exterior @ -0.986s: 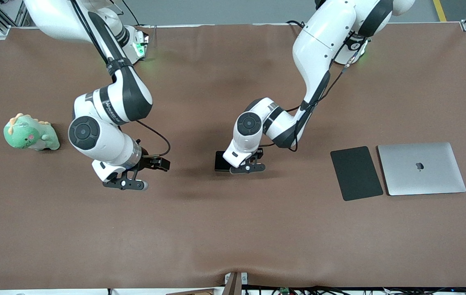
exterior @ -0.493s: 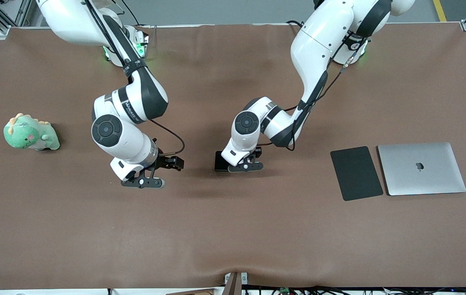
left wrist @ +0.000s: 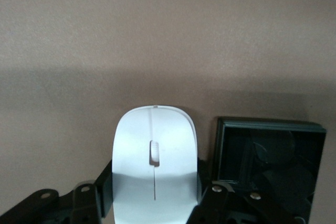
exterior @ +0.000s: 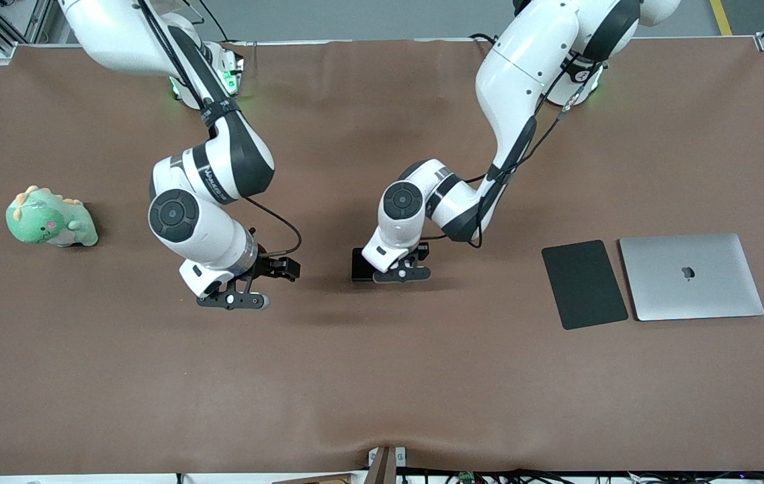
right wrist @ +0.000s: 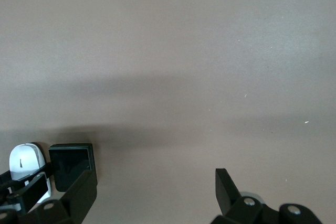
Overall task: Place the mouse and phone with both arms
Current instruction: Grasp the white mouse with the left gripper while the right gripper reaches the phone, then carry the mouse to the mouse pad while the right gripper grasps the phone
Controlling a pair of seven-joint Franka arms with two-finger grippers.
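The white mouse [left wrist: 155, 161] lies on the brown table cloth right beside the black phone [left wrist: 268, 156]. My left gripper [left wrist: 155, 198] is down over the mouse with a finger against each side, shut on it. In the front view the left gripper [exterior: 402, 274] hides the mouse, and only part of the phone [exterior: 359, 263] shows. My right gripper [exterior: 232, 300] is open and empty over bare cloth, with the phone toward the left arm's end. In the right wrist view its own gripper [right wrist: 152, 195] is spread wide, with the phone [right wrist: 72, 165] and mouse [right wrist: 23, 162] farther off.
A green plush dinosaur [exterior: 51, 218] sits at the right arm's end of the table. A dark grey mat [exterior: 584, 284] and a closed silver laptop [exterior: 691, 275] lie side by side toward the left arm's end.
My right arm has swung its gripper toward the phone, then nearly stopped. My left gripper has shifted only slightly at the mouse.
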